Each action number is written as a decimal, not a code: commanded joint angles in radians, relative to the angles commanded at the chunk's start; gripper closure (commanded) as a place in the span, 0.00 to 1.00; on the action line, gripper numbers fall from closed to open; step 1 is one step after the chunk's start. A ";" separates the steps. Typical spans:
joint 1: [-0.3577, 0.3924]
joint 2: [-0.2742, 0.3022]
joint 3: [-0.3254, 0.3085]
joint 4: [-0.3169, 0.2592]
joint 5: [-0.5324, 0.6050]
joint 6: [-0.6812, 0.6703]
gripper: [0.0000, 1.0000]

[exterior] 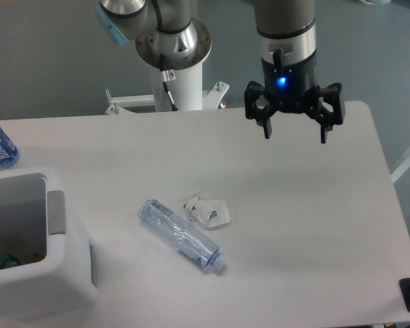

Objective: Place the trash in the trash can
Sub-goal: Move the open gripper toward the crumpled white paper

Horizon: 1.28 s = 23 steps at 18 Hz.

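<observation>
While my claw (294, 134) hangs with jaws apart, far right of the trash can (37, 273), I should lower it squarely across the crushed bottle (181, 234).

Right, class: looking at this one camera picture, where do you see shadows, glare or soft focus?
In the fixed camera view, light is even and soft: the boxy white plastic trash can throws a faint shadow to its right, the clear crushed plastic bottle shows small highlights, and the black two-finger gripper, open, glows with a blue light.

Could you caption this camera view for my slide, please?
Open claw above crushed clear plastic bottle, crumpled white wrapper; white bin.
</observation>
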 joint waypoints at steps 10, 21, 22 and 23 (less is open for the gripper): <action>-0.003 -0.028 -0.015 0.044 0.003 -0.015 0.00; -0.024 -0.032 -0.241 0.290 0.005 -0.138 0.00; -0.034 -0.038 -0.262 0.290 0.000 -0.132 0.00; -0.046 -0.041 -0.281 0.288 -0.003 -0.129 0.00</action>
